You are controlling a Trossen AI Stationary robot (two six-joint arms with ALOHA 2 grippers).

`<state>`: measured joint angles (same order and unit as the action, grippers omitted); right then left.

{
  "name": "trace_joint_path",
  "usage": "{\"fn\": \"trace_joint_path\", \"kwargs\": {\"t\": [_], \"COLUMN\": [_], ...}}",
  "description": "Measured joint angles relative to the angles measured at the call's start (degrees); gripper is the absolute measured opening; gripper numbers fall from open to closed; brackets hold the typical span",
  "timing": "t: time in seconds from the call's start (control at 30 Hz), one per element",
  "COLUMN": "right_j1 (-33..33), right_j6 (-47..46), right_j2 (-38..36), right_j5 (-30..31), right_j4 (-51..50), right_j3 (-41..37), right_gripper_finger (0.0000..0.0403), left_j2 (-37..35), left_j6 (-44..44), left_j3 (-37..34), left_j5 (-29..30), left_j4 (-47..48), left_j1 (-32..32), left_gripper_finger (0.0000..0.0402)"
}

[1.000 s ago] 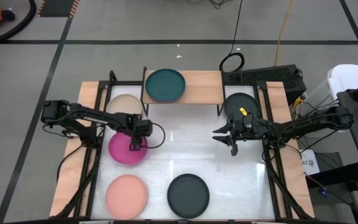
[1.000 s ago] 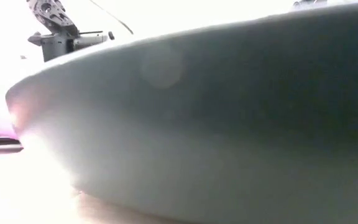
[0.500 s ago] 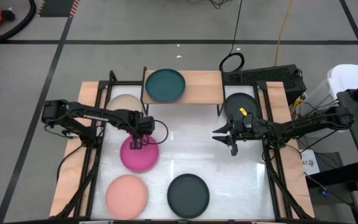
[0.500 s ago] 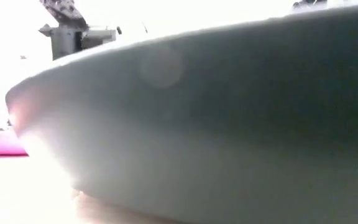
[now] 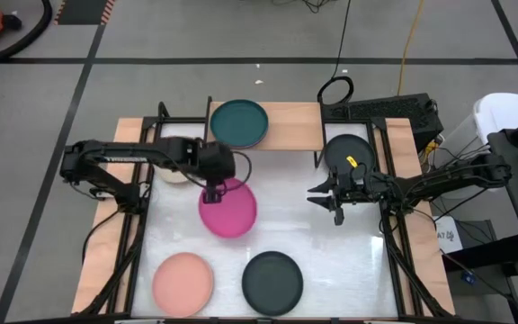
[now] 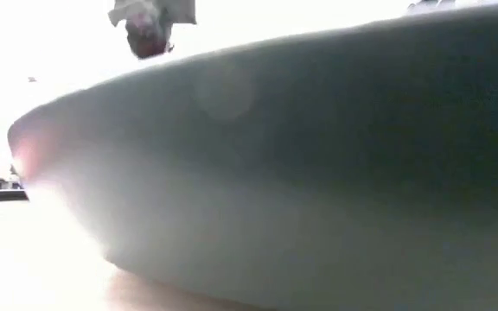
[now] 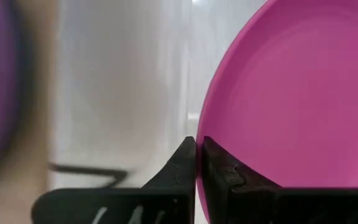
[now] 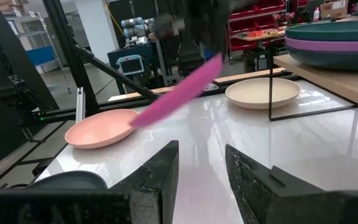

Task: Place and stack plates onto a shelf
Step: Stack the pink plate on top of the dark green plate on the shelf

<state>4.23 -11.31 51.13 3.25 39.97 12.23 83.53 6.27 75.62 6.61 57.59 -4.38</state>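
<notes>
1. The left gripper (image 5: 213, 193) pinches the rim of the magenta plate (image 5: 228, 209) between its two fingers, which are squeezed tight on the edge.
2. That plate is up in the air over the middle of the white table (image 5: 331, 261), in front of the shelf (image 5: 290, 126).
3. From the right wrist view the magenta plate (image 8: 178, 91) is tilted. One edge is high by the gripper and the other edge hangs low, toward the front of the table.
4. The shelf is a light wooden board at the back of the table. On its left half sits a pile of plates with a dark teal plate (image 5: 239, 122) on top.
5. From the side, that pile (image 8: 333, 45) shows teal, then a purple band, then teal again.
6. A beige plate (image 5: 173, 171) lies flat on the table near the shelf's left end, partly hidden by the left arm.
7. A salmon pink plate (image 5: 183, 281) lies flat at the front left.
8. A dark plate (image 5: 272, 282) lies flat at the front middle, just beside the pink one.
9. A black plate (image 5: 347, 153) lies flat beside the shelf's right end.
10. The right gripper (image 5: 329, 198) waits over the right side of the table, near the black plate. Its fingers (image 8: 152, 180) are spread apart and hold nothing.
</notes>
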Motion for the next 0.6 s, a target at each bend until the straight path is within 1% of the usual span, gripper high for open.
{"fn": "trace_joint_path", "kwargs": {"t": [0.07,0.1,0.3,0.4,0.47,0.53,0.6], "right_j1": [0.0,0.0,0.0,0.0,0.0,0.0,0.0], "right_j6": [0.0,0.0,0.0,0.0,0.0,0.0,0.0], "right_j2": [0.0,0.0,0.0,0.0,0.0,0.0,0.0], "right_j5": [0.0,0.0,0.0,0.0,0.1,0.1,0.1], "right_j4": [0.0,0.0,0.0,0.1,0.1,0.1,0.1], "right_j3": [0.0,0.0,0.0,0.0,0.0,0.0,0.0], "right_gripper_finger": [0.0116,0.0116,0.0116,0.0116,0.0116,0.0116,0.0116], "left_j2": [0.0,0.0,0.0,0.0,0.0,0.0,0.0], "left_j6": [-0.4,-0.5,-2.7,-6.0,-9.1,-12.1,-14.9], "left_j3": [4.4,6.7,18.0,21.5,22.5,23.4,23.7], "left_j5": [0.3,1.3,12.4,18.8,23.7,24.9,23.3], "left_j4": [-0.1,-0.3,-1.3,-3.3,-4.9,-4.8,-4.4], "left_j1": [-0.2,-0.3,-3.0,-6.2,-9.1,-12.7,-16.6], "left_gripper_finger": [0.0009,0.0009,0.0009,0.0009,0.0009,0.0009,0.0009]}}
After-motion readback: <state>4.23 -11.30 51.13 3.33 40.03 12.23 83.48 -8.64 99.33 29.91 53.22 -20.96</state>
